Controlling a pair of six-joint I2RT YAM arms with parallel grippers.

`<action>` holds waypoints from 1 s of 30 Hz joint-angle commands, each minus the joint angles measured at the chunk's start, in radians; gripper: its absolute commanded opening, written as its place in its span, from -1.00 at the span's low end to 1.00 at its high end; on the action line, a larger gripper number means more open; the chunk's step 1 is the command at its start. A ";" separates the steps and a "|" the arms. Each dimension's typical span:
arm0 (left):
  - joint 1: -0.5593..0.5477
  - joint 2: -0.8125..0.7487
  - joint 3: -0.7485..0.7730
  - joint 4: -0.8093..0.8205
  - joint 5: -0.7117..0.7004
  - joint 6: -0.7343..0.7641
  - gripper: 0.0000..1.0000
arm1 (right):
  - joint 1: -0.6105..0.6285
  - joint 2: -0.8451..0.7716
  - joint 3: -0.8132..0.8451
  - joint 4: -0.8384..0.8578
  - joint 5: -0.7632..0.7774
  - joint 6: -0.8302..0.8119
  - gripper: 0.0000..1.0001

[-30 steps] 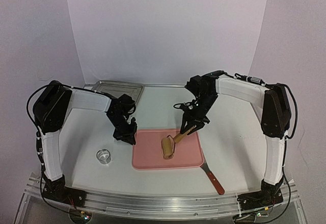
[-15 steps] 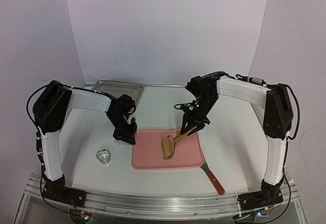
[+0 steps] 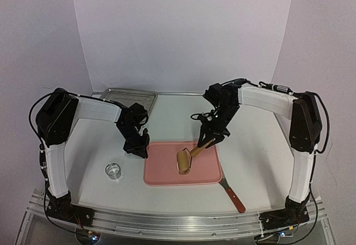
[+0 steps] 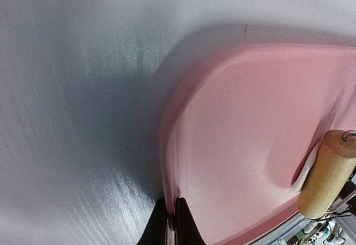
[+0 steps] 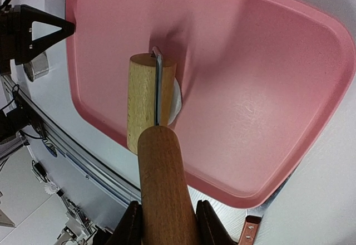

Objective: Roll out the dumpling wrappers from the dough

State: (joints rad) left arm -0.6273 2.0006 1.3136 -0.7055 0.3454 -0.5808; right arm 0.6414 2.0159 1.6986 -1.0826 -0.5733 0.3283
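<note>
Pinching the rim of the pink tray (image 4: 239,145) with my left gripper (image 4: 169,209) stops it sliding; my right gripper (image 5: 166,223) clamps the handle of the roller (image 5: 146,100), pressing it onto the dough (image 5: 174,97).

The roller (image 3: 183,162) sat on a dough piece (image 5: 175,99) in the tray (image 3: 161,174), ring cutter (image 3: 113,170) left, spatula (image 3: 233,196) near-right, metal pan (image 3: 128,96) behind-left.

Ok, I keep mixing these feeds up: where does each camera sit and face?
Top external: above and behind the robot, looking down at the table; left arm and right arm show.
Left wrist: on left arm, facing the pink tray corner; left gripper tips shut.
Right wrist: looks along the wooden roller onto the tray; right gripper clamps its handle.
All share tray and roller.
</note>
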 commanded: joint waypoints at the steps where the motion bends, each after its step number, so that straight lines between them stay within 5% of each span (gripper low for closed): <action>1: -0.002 -0.010 0.003 -0.023 -0.062 0.049 -1.00 | 0.036 0.139 -0.067 -0.140 0.364 0.024 -1.00; 13: -0.002 -0.002 0.022 -0.031 -0.070 0.054 -1.00 | -0.033 0.088 -0.102 -0.151 0.421 -0.007 -1.00; 23: -0.002 0.005 0.036 -0.041 -0.074 0.058 -1.00 | 0.053 0.187 -0.064 -0.105 0.348 0.041 -1.00; 30: -0.002 0.006 0.036 -0.045 -0.074 0.061 -1.00 | -0.035 0.104 -0.117 -0.143 0.426 -0.003 -1.00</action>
State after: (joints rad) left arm -0.6292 2.0006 1.3220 -0.7219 0.3222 -0.5774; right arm 0.6430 2.0345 1.6969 -1.0553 -0.5928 0.3359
